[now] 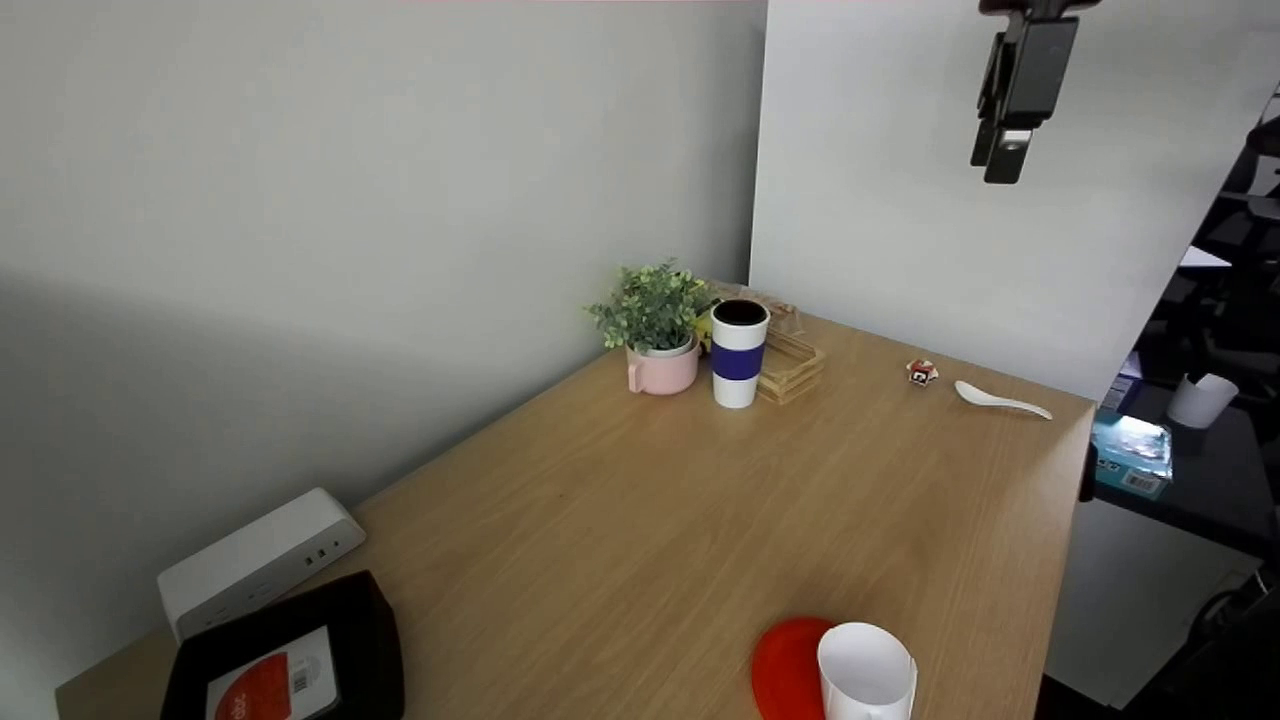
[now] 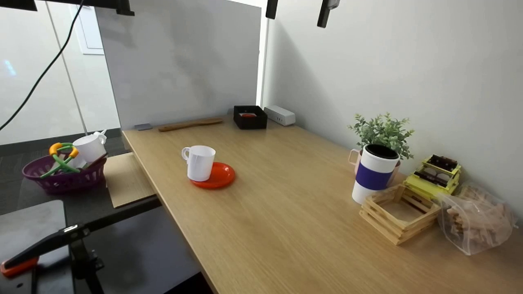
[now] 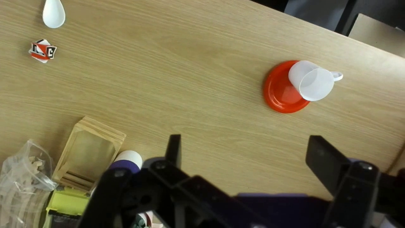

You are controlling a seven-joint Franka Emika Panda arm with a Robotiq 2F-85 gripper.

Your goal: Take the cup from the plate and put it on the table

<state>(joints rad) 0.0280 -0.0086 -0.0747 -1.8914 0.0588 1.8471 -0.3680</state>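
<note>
While the gripper (image 2: 296, 20) hangs at the top of both exterior views, well above the table (image 2: 261, 212), its two fingers (image 3: 326, 164) are spread wide apart. The white cup (image 3: 311, 80) stands upright and off-centre on the red plate (image 3: 281, 95), toward the upper right of the wrist view, its handle pointing right. At that frame's upper left lie a white spoon (image 3: 53, 15) and a small red-and-white piece (image 3: 42, 51); at its lower left, a wooden crate (image 3: 100, 127).
</note>
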